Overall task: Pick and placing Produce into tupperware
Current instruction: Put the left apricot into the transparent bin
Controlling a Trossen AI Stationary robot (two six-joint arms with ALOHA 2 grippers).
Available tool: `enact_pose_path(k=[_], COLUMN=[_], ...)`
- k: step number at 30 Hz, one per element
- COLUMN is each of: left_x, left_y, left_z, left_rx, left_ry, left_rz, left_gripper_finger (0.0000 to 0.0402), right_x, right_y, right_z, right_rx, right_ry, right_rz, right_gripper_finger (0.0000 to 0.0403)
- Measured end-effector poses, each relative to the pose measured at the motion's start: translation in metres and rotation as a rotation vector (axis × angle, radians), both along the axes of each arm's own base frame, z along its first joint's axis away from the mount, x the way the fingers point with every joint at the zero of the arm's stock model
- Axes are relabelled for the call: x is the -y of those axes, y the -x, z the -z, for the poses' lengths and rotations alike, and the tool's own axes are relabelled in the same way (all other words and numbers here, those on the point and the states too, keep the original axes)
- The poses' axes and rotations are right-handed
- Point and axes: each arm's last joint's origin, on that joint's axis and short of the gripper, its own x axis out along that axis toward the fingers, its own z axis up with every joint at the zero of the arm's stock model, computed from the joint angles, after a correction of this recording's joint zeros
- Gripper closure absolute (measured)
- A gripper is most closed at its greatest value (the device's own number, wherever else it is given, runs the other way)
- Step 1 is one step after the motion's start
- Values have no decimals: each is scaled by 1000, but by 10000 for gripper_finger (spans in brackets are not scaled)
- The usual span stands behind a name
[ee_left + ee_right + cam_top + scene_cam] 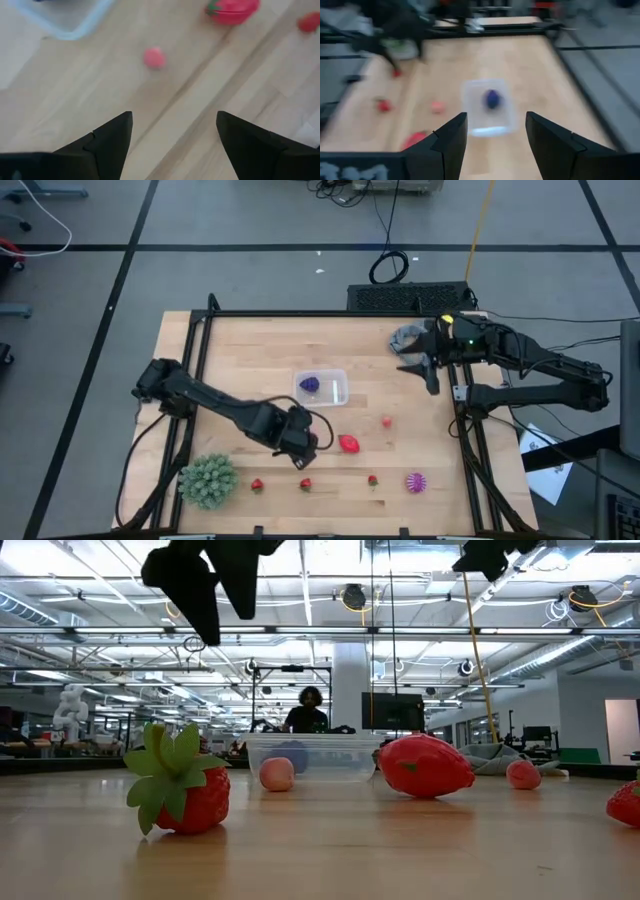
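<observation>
The clear tupperware point(322, 387) sits mid-table with a purple fruit point(311, 384) inside. My left gripper point(312, 438) hovers open just on the tub's near side, above a small pink fruit point(154, 57) that the arm hides in the high view. A large red strawberry point(349, 443) lies just to the gripper's right. Another pink fruit point(387, 421) lies farther right. Small red strawberries point(305, 484) and a magenta spiky ball point(415, 481) rest along the near edge. My right gripper point(422, 375) hangs open, raised at the table's far right.
A large green spiky ball point(208, 480) sits at the near left corner. A grey cloth point(408, 338) lies at the far right, behind my right gripper. A black frame point(300, 313) borders the table. A person point(308, 710) sits in the room beyond.
</observation>
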Motion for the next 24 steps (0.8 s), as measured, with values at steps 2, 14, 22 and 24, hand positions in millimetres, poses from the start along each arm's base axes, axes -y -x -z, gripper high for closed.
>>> enact_pose_path(k=[2, 14, 22, 24], left_x=[2, -16, -28, -29], left_y=[-4, -36, -50, -52], left_z=[9, 67, 90, 91], left_rx=[-20, -124, -137, -129], left_ry=[-13, -70, -78, -78], left_rz=[13, 22, 28, 39], left_gripper_finger=[110, 116, 123, 122], right_x=[-5, -16, -16, -16], right_y=[-1, -3, -3, -3], right_z=[-1, -2, -2, -2], right_rx=[11, 28, 25, 25], right_ry=[-26, -38, -30, -27], right_rz=[-53, -129, -133, -134], right_gripper_finger=[211, 211, 211, 211])
